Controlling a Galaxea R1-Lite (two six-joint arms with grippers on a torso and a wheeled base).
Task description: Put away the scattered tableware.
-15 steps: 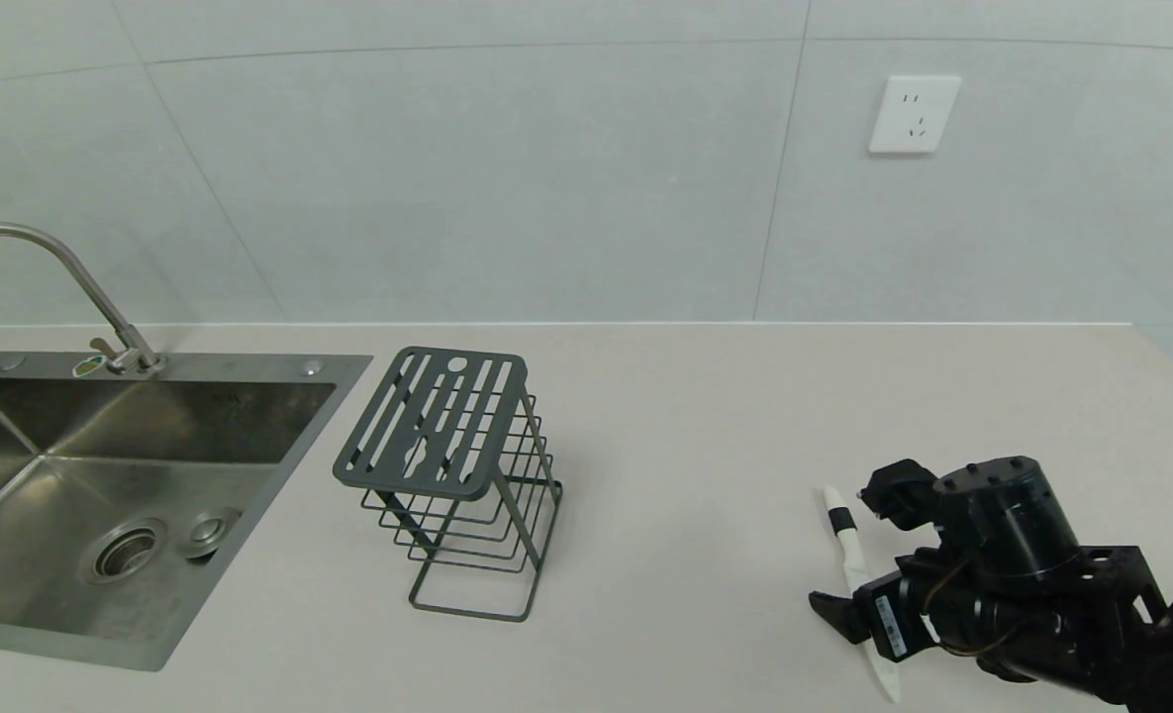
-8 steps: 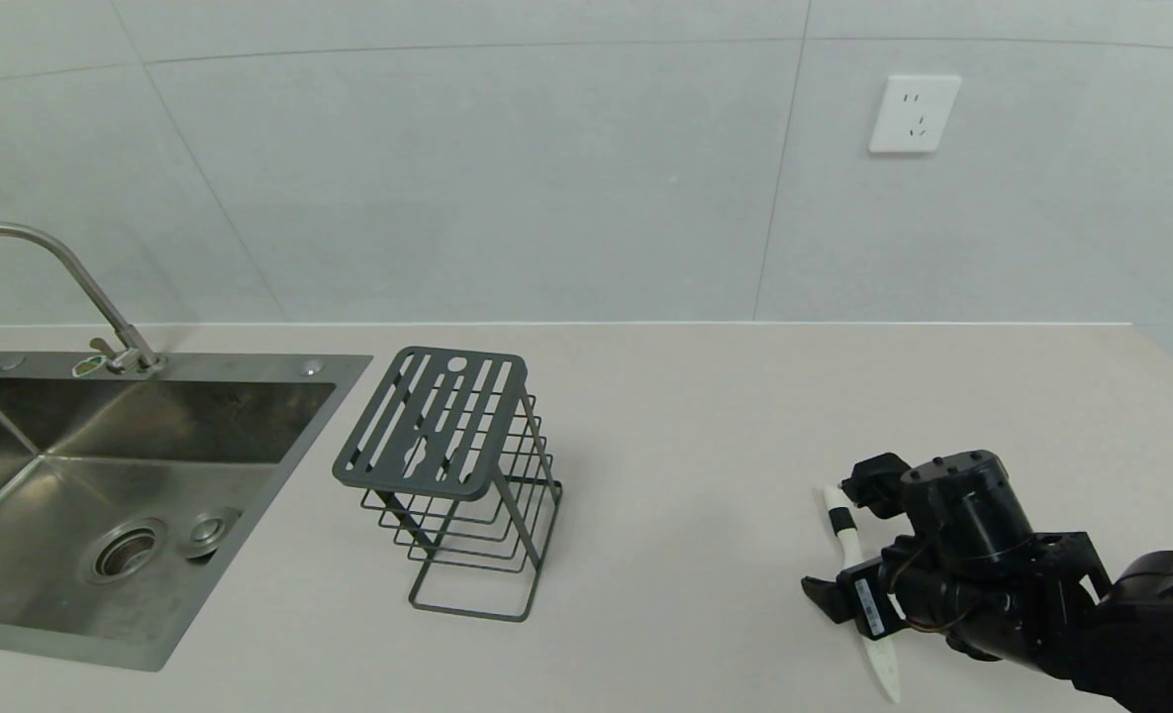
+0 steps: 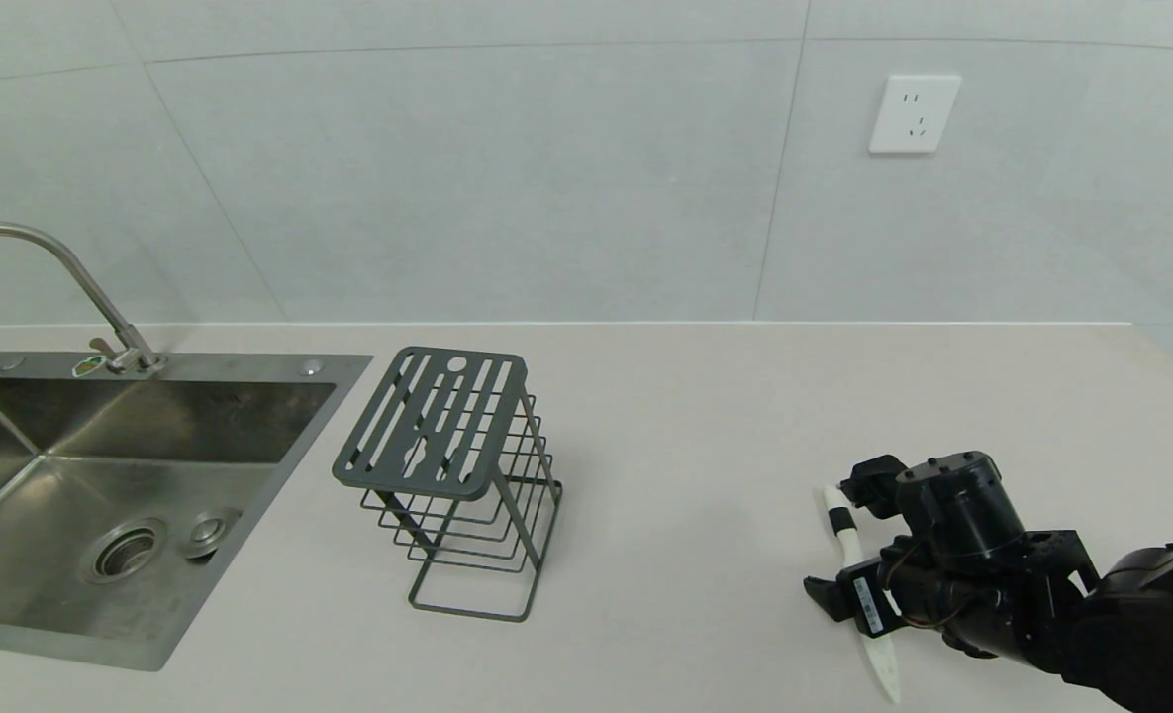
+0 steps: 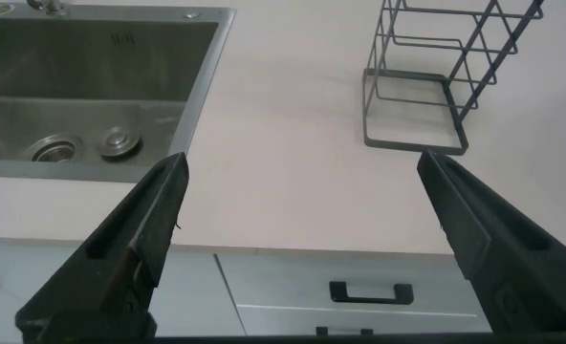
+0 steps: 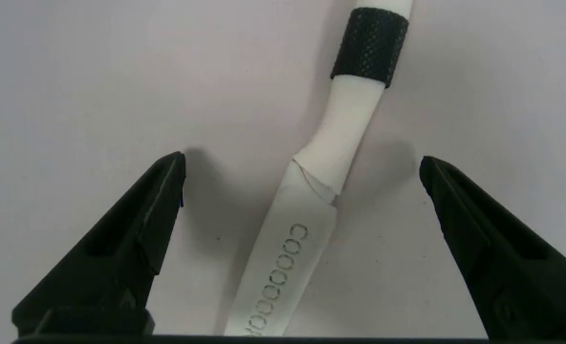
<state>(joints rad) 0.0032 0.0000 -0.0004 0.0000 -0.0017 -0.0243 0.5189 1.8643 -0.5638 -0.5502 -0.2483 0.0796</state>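
The table (image 3: 705, 416) is a pale beige, matte slab that runs back to a wall of large light-grey tiles (image 3: 447, 178). A white wall socket (image 3: 914, 114) sits up at 1 o'clock. At 9 o'clock a stainless-steel sink (image 3: 150, 421) is let into the table, with a curved steel faucet (image 3: 51, 253) behind it. Near the middle stands a dark grey wire rack with a slotted top plate (image 3: 438, 426).

The slim white knife-like utensil (image 3: 849, 543) lies flat on the table at about 4 o'clock from the rack, well apart from it. Its long axis runs roughly 12 to 6, tipped slightly toward 11 and 5. The end wrapped with a black band (image 3: 839, 517) points away from me, and the tapered tip points back toward the near edge.

My right tool (image 3: 841, 543) is spread wide and low over the utensil, with one finger on either side of it. My wrist view shows clear gaps between both fingers and the white shaft (image 5: 336, 153).

My left tool (image 4: 302, 191) is also spread apart and holds nothing. It hangs over the near edge of the table, above a grey drawer front with a dark handle (image 4: 371, 291).
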